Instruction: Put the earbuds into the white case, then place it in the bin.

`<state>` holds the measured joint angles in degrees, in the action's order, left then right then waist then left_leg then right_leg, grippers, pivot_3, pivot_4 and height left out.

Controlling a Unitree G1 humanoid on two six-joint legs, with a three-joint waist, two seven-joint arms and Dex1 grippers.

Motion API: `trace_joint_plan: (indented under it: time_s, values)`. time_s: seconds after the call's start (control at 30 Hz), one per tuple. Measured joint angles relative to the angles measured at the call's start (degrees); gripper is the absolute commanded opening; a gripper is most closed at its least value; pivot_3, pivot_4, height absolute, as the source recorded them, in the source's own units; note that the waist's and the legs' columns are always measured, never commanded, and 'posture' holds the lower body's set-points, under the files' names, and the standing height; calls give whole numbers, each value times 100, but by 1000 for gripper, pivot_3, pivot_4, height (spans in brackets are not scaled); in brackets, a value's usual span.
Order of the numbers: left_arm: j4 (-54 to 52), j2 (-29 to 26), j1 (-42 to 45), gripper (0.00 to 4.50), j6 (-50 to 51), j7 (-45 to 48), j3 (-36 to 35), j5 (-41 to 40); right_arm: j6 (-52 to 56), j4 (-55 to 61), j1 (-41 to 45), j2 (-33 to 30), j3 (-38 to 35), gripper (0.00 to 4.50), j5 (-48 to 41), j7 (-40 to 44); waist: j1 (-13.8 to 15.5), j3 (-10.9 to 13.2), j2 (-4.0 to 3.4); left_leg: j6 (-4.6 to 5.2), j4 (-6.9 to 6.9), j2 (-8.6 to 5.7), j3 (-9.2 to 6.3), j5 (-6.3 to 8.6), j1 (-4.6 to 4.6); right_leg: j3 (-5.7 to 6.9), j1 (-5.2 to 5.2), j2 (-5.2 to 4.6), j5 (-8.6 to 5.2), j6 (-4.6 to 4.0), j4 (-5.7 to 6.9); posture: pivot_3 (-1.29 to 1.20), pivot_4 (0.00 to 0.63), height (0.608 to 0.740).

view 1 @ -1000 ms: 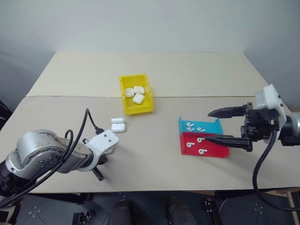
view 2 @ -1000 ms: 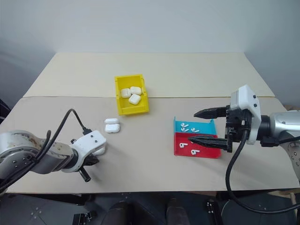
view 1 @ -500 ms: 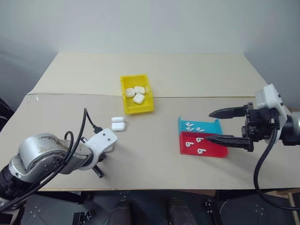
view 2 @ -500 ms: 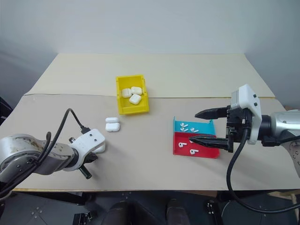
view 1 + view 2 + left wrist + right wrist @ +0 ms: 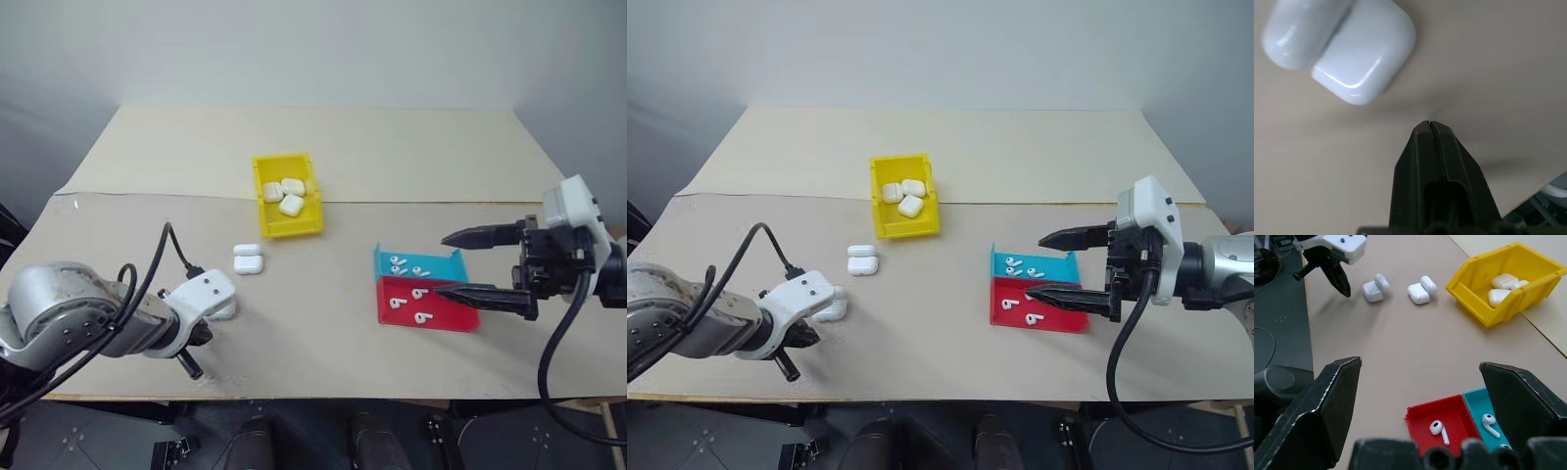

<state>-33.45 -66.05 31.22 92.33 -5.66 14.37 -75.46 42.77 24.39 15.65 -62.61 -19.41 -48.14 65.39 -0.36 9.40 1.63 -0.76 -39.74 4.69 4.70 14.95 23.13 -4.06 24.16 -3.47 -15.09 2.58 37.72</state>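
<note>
Left gripper (image 5: pixel 1429 122) closed, empty, beside open white case (image 5: pixel 1342 46); right gripper (image 5: pixel 470 264) spread wide, empty, over red tray (image 5: pixel 400 315).

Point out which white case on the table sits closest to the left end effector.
The open white case beside the shut left end effector; the other open case lies farther off, toward the yellow bin.

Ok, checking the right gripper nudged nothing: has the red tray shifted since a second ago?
No. The red tray still sits against the blue tray, at the same spot relative to the yellow bin.
</note>
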Motion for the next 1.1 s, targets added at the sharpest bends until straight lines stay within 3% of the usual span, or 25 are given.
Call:
trace_joint_plan:
  time_s: [0.37,1.1]
  values:
    - [436,551,293,14,0,-422,161,874,2,-81,358,0,140,4500,1,-43,89,0,0,0,0,-1,0,0,4,3,0,1,1,1,-8,0,150,740]
    - [998,1087,897,14,-3,855,786,3272,143,208,24,2,-135,4500,-259,-239,100,0,0,0,-1,-1,-1,0,6,4,-1,1,2,2,-9,0,150,740]
